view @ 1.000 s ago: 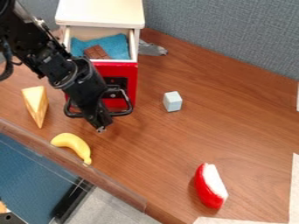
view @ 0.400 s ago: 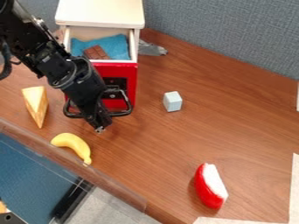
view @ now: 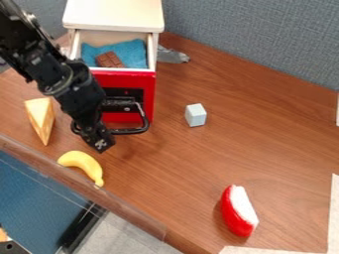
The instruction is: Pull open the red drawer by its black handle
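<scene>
The black gripper [view: 101, 143] hangs at the left, in front of the red drawer [view: 122, 79] and across its black looped handle [view: 136, 130]; whether it touches the handle is unclear. Just below it on the table lies a yellow banana [view: 82, 162]. To its left is a pale yellow wedge [view: 41, 118]. The drawer is pulled out, with a blue cloth [view: 134, 51] and a brown chocolate bar [view: 109, 60] inside. A light grey-blue block [view: 195, 115] stands right of the drawer. Toward the front right lies a red and white piece [view: 240, 211].
The white cabinet top [view: 114, 14] rises above the drawer, with a grey object [view: 172, 55] beside it. A grey partition [view: 265, 37] borders the back. The wooden table's edge [view: 86, 186] runs diagonally along the lower left, beyond the banana.
The gripper and the arm have shifted a little to the left, uncovering more of the drawer front and handle. The drawer and the loose objects have stayed in place.
</scene>
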### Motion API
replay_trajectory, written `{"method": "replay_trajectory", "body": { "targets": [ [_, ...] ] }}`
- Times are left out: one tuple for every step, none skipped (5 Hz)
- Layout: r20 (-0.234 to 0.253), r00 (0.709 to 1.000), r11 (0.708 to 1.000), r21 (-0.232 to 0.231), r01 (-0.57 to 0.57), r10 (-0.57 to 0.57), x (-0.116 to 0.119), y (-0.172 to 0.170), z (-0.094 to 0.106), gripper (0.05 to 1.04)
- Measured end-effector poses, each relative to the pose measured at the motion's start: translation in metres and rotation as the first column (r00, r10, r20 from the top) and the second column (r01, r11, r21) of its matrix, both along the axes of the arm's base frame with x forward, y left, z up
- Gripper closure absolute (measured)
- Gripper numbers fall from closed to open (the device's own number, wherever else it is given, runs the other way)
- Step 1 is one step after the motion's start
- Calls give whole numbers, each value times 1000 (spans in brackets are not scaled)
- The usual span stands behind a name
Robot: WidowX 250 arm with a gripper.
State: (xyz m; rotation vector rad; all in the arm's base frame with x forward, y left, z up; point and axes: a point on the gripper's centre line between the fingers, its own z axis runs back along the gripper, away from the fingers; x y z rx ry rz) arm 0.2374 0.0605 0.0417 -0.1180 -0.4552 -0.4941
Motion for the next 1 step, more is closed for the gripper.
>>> {"method": "replay_trajectory", "body": {
  "targets": [
    [32,999,999,-40,-2,4,-1,5,20,73]
  ]
}}
